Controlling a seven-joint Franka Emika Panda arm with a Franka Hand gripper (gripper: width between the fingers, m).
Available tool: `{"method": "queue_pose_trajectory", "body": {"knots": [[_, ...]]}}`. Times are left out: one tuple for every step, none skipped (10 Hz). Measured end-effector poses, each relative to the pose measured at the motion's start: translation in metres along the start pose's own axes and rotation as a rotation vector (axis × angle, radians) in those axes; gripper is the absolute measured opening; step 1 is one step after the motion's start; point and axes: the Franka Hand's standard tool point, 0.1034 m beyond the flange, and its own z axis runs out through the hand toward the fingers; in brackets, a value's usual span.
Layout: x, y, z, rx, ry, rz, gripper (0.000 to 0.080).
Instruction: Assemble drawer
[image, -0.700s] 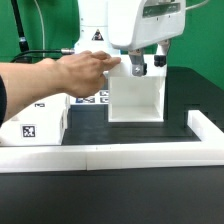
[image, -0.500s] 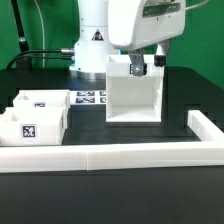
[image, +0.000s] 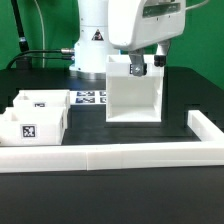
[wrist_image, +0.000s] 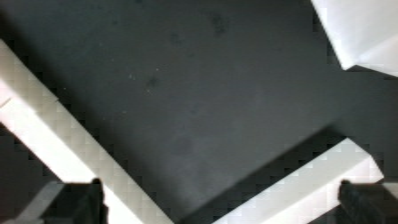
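Note:
The white cube-like drawer housing (image: 134, 97) stands upright at the middle of the black table, its open side facing the front. Two small white trays with square tags sit side by side at the exterior view's left, one in front (image: 28, 128) and one behind it (image: 42, 102). My gripper (image: 147, 65) hangs above the table in front of the housing, open and empty. In the wrist view my gripper (wrist_image: 217, 205) shows two dark fingertips (wrist_image: 71, 203) far apart with only the black table and white strips between them. A white corner (wrist_image: 365, 30) shows there; I cannot tell which part it is.
A long low white wall bar (image: 100, 156) runs along the front and turns back at the exterior view's right (image: 206, 128); it also crosses the wrist view (wrist_image: 54, 120). The marker board (image: 90, 97) lies flat behind the trays. The robot base (image: 92, 40) stands at the back.
A person's arm and hand reached from the exterior view's left to the housing's top 0.7 s ago. It has since withdrawn out of view. My gripper has not moved.

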Motion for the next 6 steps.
{"method": "queue_pose_trajectory", "body": {"knots": [[0.0,0.0,0.0,0.0,0.0,0.0,0.0649],[0.0,0.0,0.0,0.0,0.0,0.0,0.0649],[0.0,0.0,0.0,0.0,0.0,0.0,0.0649],[-0.003,-0.003,-0.002,0.001,-0.001,0.033,0.0649],[-0.014,-0.017,-0.009,0.001,-0.01,0.097,0.0649],[-0.021,-0.036,-0.017,-0.004,-0.018,0.206,0.0649]]}}
